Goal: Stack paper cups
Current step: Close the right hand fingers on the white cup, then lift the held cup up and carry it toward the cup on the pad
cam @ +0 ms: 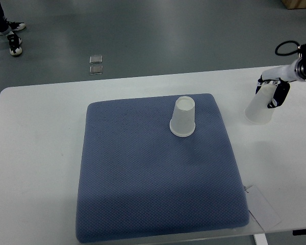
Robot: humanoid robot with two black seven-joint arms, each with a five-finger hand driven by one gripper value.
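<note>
Cups first: one paper cup (183, 117) stands upside down on the blue mat (153, 184), near the mat's far edge and a little right of its middle, its wide rim down on the fabric and its closed base facing up. A second paper cup (258, 106) is off the mat entirely, out over the bare white table (35, 153) toward the right edge of the view — also inverted, tilted slightly, with its narrow end up inside the right hand (274, 88). The hand's fingers are curled around the cup's upper part, a dark finger pressed against its right side and white segments wrapped over the top. Whether the cup's rim touches the table or hangs just above it cannot be told. The two cups are well apart, with the mat's right border between them.

The arm comes in from the right edge, a black cable looping above the wrist. A white card (262, 206) lies on the table just beside the mat's near right corner. Beyond the table, on the grey floor, sit two small clear squares (96, 64), and a person's shoes (12, 37) show at the top left corner.
</note>
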